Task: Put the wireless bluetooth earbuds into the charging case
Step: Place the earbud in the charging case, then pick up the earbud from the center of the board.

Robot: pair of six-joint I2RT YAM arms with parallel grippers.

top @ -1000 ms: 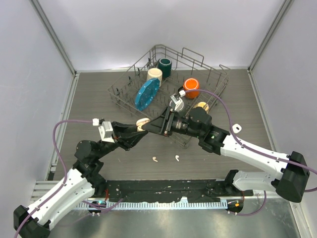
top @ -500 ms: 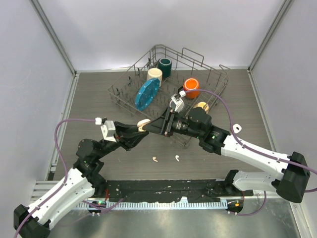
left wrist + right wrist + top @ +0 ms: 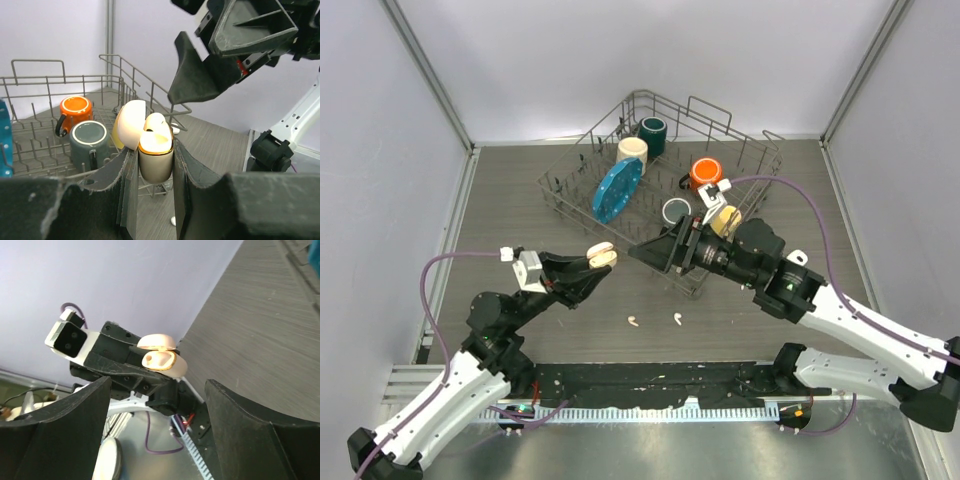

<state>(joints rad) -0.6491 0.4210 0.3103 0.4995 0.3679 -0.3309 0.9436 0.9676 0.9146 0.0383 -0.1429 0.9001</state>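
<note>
Cream-coloured and open, the charging case [image 3: 156, 167] sat clamped in my left gripper [image 3: 588, 268], one earbud [image 3: 156, 122] seated inside. Two loose earbuds [image 3: 634, 321] lay on the table [image 3: 520, 200]. My right gripper [image 3: 650, 246] hung wide and empty; next, I judged, it must fetch one.

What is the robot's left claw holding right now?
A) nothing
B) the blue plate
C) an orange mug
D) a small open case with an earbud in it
D: the left gripper is shut on the open charging case, with an earbud seated inside.
</note>
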